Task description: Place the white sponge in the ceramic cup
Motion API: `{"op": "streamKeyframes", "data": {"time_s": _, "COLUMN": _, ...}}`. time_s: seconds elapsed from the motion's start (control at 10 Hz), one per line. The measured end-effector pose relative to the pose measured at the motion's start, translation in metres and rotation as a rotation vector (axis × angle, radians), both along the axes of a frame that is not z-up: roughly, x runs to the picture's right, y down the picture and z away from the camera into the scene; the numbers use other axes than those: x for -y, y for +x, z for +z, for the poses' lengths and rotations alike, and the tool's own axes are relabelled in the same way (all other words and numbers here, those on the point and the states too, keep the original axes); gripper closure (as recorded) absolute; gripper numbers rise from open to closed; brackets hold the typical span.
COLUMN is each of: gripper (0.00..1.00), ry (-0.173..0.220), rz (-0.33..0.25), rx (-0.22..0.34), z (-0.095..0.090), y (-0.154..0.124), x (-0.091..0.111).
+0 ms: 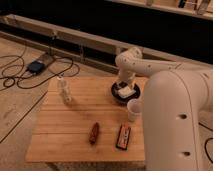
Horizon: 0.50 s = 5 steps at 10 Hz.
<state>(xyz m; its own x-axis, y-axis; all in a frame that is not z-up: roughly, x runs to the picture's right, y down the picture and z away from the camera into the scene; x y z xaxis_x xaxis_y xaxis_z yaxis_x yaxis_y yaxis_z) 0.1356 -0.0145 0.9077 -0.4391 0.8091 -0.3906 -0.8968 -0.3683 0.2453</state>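
The white sponge lies in the dark round bowl at the back right of the wooden table. My gripper is over the bowl, still some way above the sponge. The ceramic cup stands upright on the table just in front and to the right of the bowl, apart from the gripper. The large white arm fills the right side of the view and hides the table's right edge.
A pale slim bottle stands at the table's back left. A small brown item and a black-and-red rectangular item lie near the front edge. Cables and a dark box lie on the floor to the left.
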Motion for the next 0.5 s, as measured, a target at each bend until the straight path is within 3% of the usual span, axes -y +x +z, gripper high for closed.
{"op": "streamKeyframes", "data": {"time_s": 0.5, "gripper": 0.35, "ry": -0.044, "rz": 0.032, "rx": -0.013, "z": 0.03, "y": 0.013, "x": -0.005}}
